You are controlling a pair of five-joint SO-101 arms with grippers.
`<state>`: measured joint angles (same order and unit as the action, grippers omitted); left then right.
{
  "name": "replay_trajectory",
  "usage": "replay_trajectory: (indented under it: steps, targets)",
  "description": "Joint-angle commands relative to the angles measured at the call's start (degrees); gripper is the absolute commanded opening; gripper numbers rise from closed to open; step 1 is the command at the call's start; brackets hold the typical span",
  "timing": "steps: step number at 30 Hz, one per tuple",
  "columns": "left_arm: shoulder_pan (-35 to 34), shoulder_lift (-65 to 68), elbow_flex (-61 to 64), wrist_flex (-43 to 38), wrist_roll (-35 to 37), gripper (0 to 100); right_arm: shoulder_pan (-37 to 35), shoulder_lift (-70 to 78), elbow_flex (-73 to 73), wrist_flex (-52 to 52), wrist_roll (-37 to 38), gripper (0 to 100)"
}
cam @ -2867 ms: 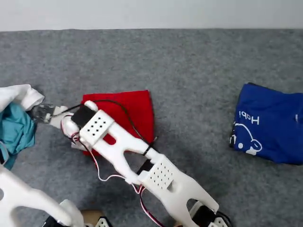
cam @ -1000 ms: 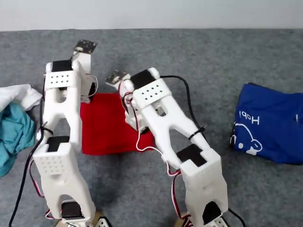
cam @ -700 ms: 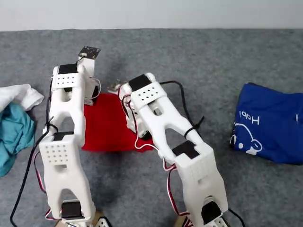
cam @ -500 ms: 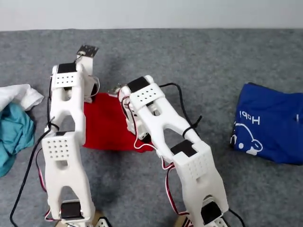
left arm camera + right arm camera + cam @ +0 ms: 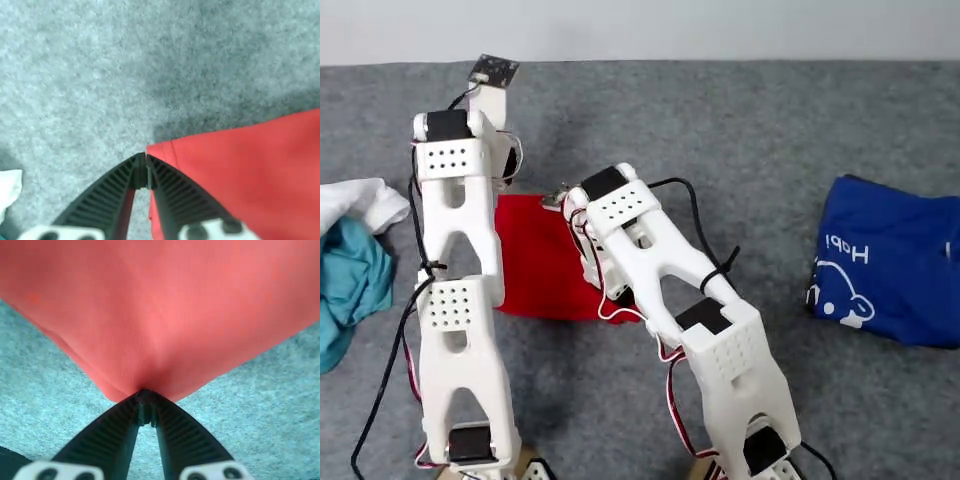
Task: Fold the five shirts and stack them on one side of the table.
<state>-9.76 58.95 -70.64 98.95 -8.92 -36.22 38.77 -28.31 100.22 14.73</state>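
- The right arm (image 5: 650,250), just before stretched to the white and teal heap (image 5: 355,250), now stands at the near right corner of the red shirt, the left arm (image 5: 460,200) at the far left one; I judge its fold is starting.
- The red shirt spreads between both pincers.
- The right pincer (image 5: 145,412) is closed on the near right corner, cloth puckered.
- The left pincer (image 5: 145,167) is closed on the far corner.

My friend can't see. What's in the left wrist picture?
The left gripper is pinched shut on a corner of the red shirt, which lies on the grey table. A bit of white cloth peeks in at one edge.
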Motion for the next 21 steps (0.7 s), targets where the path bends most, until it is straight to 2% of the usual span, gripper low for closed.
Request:
replay_trajectory:
  steps: [1,6,11,17,21]
  targets:
    - [-0.5,-7.7,2.3,1.8,0.5,1,-0.1,-3.6,-0.5,2.1,-0.3,1.0]
    - [-0.5,-19.4,15.9,1.8,0.5,0,0.0,-10.7,-0.6,1.4,-0.2,1.0]
    - [-0.4,-34.3,33.7,1.6,0.2,0,2.7,-15.4,-0.6,-3.6,-0.1,1.0]
    - [2.1,-48.4,55.6,0.7,-1.4,0,8.6,-13.6,-0.6,-17.3,-0.2,1.0]
    - [4.8,-53.1,69.9,-6.4,-1.6,0,10.7,-8.6,-0.6,-26.8,-0.4,1.0]
